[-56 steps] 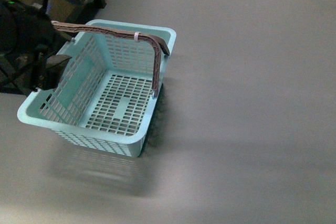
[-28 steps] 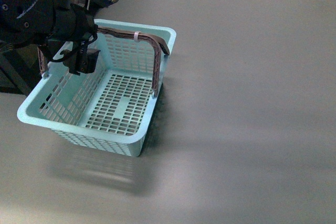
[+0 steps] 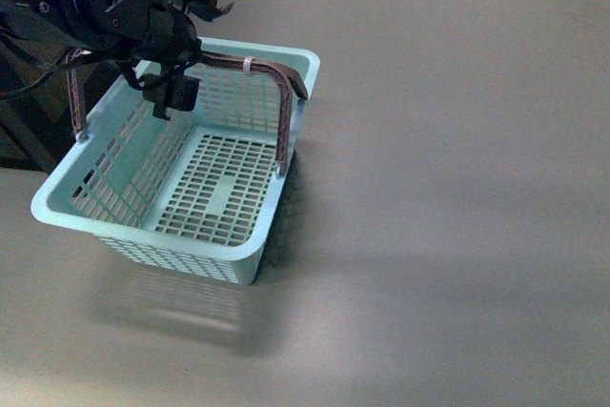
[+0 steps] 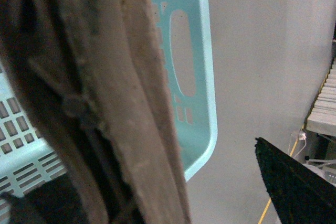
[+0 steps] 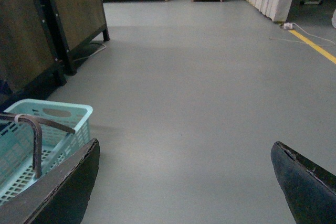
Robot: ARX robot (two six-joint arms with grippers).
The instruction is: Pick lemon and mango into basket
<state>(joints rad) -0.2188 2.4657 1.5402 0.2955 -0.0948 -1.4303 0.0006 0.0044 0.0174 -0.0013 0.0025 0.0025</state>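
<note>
On my front feed the basket [image 3: 57,209] sits on the grey floor [image 3: 457,188], left of centre and turned a little, with one corner nearest me. Its slotted bottom shows through the open top. The brown handles [image 3: 283,121] stand raised, arching over the far end from the left rim to the right rim.

My left arm comes in from the far left and bends down over the basket's far-left corner. The left gripper [image 3: 176,92] hangs pointing downward just beside the handle's top bar, over the inside of the far wall. From this angle I cannot tell whether it touches the bar.

The left wrist feed is filled with the handle [image 4: 105,103], very close and blurred. The turquoise rim [image 4: 202,87] with its oval grip slot lies beyond it. One dark finger [image 4: 294,182] stands well apart from the handle, with bare floor between them, so I read those jaws as spread and not clamped on anything.

The right arm is out of my front feed. On its wrist feed the right gripper [image 5: 185,150] has both fingers wide apart with only floor between them. It holds nothing and faces along the floor, with the basket [image 5: 52,111] off to one side.
</note>
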